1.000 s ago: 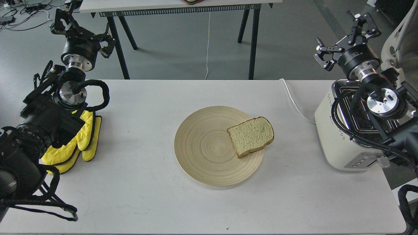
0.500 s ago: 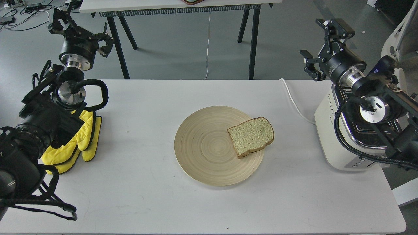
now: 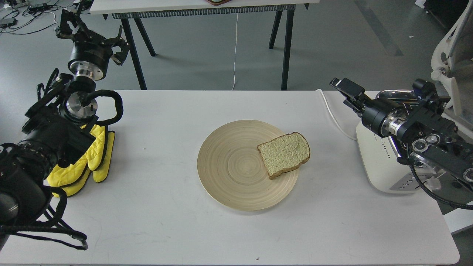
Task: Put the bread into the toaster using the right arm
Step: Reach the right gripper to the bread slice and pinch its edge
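A slice of pale bread (image 3: 283, 154) with brown crust lies flat on the right side of a round wooden plate (image 3: 231, 166) at the table's middle. The cream-white toaster (image 3: 377, 162) with a chrome top stands at the table's right edge. My right arm lies across it and hides most of its top. My right gripper (image 3: 347, 94) points left, above the table beside the toaster's back left corner, open and empty, up and to the right of the bread. My left gripper (image 3: 94, 37) is open and empty, raised beyond the table's far left corner.
A yellow oven mitt (image 3: 90, 162) lies at the table's left, partly under my left arm. The toaster's white cord (image 3: 332, 112) runs across the table's back right and over the far edge. Another table's black legs (image 3: 286, 48) stand behind.
My right arm has swung down and to the left. Its gripper has dropped from high above the toaster to a lower place above the table beside it. Bread, plate and left arm are unchanged.
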